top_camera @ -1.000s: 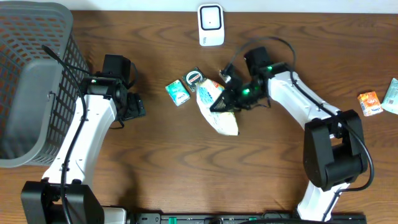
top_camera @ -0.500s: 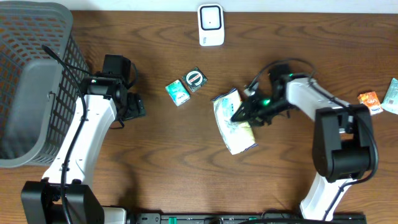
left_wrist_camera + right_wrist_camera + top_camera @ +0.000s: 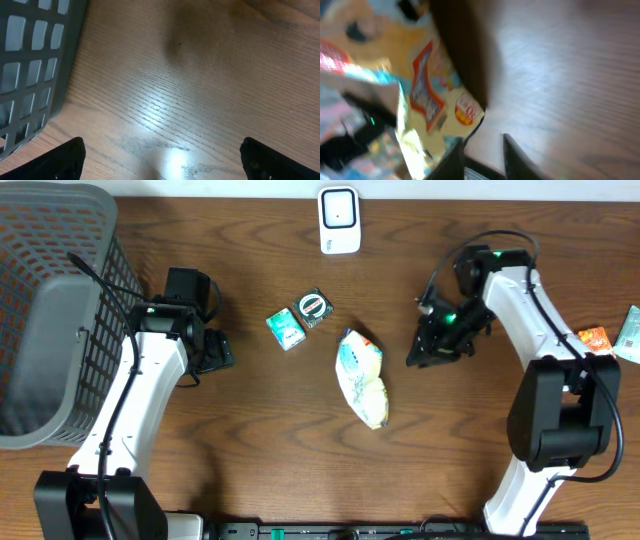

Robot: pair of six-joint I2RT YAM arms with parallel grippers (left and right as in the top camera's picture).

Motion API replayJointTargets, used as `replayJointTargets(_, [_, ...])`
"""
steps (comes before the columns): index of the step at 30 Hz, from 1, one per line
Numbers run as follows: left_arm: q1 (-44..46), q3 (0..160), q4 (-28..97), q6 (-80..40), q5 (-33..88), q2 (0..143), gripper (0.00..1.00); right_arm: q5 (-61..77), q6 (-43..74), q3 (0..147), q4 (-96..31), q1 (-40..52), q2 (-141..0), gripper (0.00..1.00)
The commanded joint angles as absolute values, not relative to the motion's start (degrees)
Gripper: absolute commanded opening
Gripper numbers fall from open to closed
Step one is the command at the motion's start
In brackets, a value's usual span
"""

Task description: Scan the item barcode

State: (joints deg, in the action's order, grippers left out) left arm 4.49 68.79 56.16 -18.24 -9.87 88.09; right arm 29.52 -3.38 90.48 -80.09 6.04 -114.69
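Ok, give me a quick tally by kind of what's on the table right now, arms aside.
Small packets: 4 (green packet, dark packet, orange packet, pale packet at the right edge)
Snack bag: 1
Scanner: 1
Basket: 1
Total: 7

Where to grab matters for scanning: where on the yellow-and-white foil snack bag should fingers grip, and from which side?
Probably from above, pinching across the narrow width of the yellow-and-white foil snack bag, at its waisted middle. It stands tipped up on a long edge on the brown wooden table, long and slim, so its long edges offer a pinch.
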Motion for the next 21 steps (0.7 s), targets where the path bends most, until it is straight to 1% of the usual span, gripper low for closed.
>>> replayJointTargets(1, [4.3,68.6,56.3,-19.0,-11.0,88.1,0.98,32.1,-7.8,93.8,-82.5,9.0,-114.3,0.01])
replayJointTargets(6, [4.3,68.6,56.3,-19.0,-11.0,88.1,0.98,33.0,-7.8,103.0,-87.5,11.5,-113.7,0.01])
replayJointTargets(11, [4.3,68.6,56.3,-19.0,-11.0,88.1,0.98,34.0,-8.3,106.5,-87.1,17.5,-113.5,0.01])
replayJointTargets(12, [4.3,68.6,56.3,-19.0,-11.0,88.1,0.98,33.7,-8.4,106.4,-86.6,18.8,-113.5,0.07])
replayJointTargets(13, [4.3,68.6,56.3,-19.0,-11.0,88.1,0.98,33.0,-8.4,106.1,-85.9,20.3,-113.5,0.21])
replayJointTargets(14, [4.3,68.6,56.3,-19.0,-11.0,88.1,0.98,32.4,-8.4,105.8,-85.5,21.5,-113.5,0.32])
replayJointTargets(15, [4.3,68.6,56.3,-19.0,-11.0,88.1,0.98,31.6,-8.4,105.4,-85.2,23.2,-113.5,0.40])
replayJointTargets(16, [4.3,68.6,56.3,-19.0,-11.0,88.1,0.98,31.0,-8.4,105.1,-85.0,24.6,-113.5,0.54])
replayJointTargets(17, [4.3,68.6,56.3,-19.0,-11.0,88.1,0.98,30.1,-8.1,104.8,-84.6,26.5,-113.5,0.61])
replayJointTargets(18, [4.3,68.6,56.3,-19.0,-11.0,88.1,0.98,28.6,-6.8,104.3,-83.9,28.2,-113.5,0.63])
replayJointTargets(20, [4.3,68.6,56.3,-19.0,-11.0,88.1,0.98,22.3,-1.0,103.5,-81.8,31.7,-113.5,0.73])
replayJointTargets(21, [4.3,68.6,56.3,-19.0,-11.0,88.1,0.98,16.9,3.4,102.9,-80.5,33.8,-113.5,0.79])
